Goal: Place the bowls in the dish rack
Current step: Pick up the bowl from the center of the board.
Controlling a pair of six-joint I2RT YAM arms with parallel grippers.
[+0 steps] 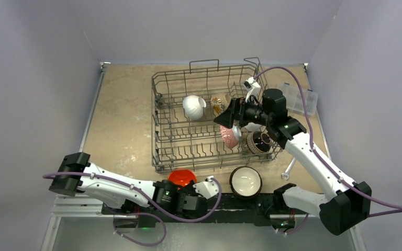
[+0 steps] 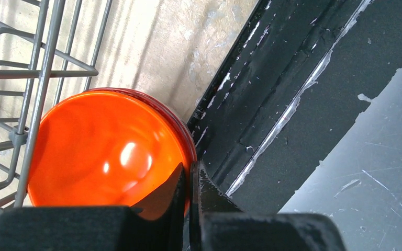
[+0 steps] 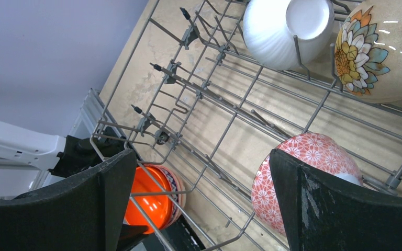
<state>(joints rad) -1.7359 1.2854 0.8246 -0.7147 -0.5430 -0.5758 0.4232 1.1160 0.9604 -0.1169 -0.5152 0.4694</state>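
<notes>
Starting with the dish rack (image 1: 159,125), we hold our right gripper (image 3: 201,157) wide open, empty, above the red-patterned bowl (image 3: 303,172) inside it; our left gripper (image 2: 189,172) is clamped on the rim of the orange bowl (image 2: 104,157), just outside the rack.

dish rack (image 1: 159,125): dark-grey wire, upright, square
orange bowl (image 1: 182,177): glossy, just outside rack's near edge
white bowl (image 1: 193,106): ribbed, on its side, inside, far row
red-patterned bowl (image 1: 229,137): tilted on edge, inside
cream-lined dark bowl (image 1: 245,181): upright, outside near-right corner
</notes>
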